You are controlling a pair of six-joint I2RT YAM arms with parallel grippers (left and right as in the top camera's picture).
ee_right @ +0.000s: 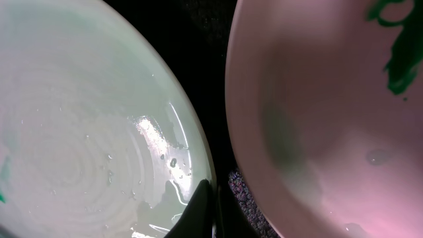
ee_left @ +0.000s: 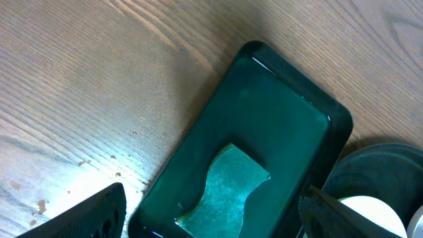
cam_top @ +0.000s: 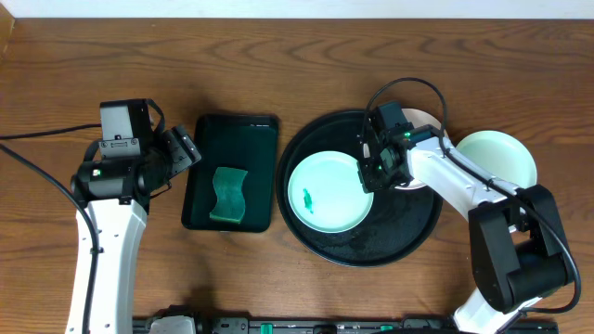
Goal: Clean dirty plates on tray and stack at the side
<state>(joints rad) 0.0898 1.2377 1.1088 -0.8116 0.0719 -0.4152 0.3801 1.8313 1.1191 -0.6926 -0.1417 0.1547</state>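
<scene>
Nearest us, at the lower middle of the overhead view, the large round glossy black tray (cam_top: 390, 237) is carrying a pale mint-green round plate (cam_top: 325, 190) on its left half, and a small dark green smear (cam_top: 307, 199) is showing on it, so we are judging this plate as uncleaned.

At its right rim, the right gripper (cam_top: 371, 178) is sitting low over the tray. In the wrist view its fingertips (ee_right: 203, 208) are pressing together at the bottom of the frame, on the rim of that mint-green plate. We are seeing the rim between them.

Beyond it, toward the upper right of the tray, a white round plate (ee_right: 317, 99) is lying partly under the arm and is carrying a green smear (ee_right: 396, 59) of its own.

At the far right, off the tray on the brown wooden table (cam_top: 93, 56), a second pale mint-green plate (cam_top: 501, 158) is resting alone, and we are spotting no mark on it. We are reading it as the start of the side stack.

Over at the left, the left gripper (cam_top: 183, 153) is hanging with its jaws wide apart and empty beside the rectangular dark green tray (cam_top: 232, 139), where a wavy green sponge (cam_top: 228, 195) is lying untouched.

So we are placing the job at about a third done, with two plates needing wiping and stacking.
</scene>
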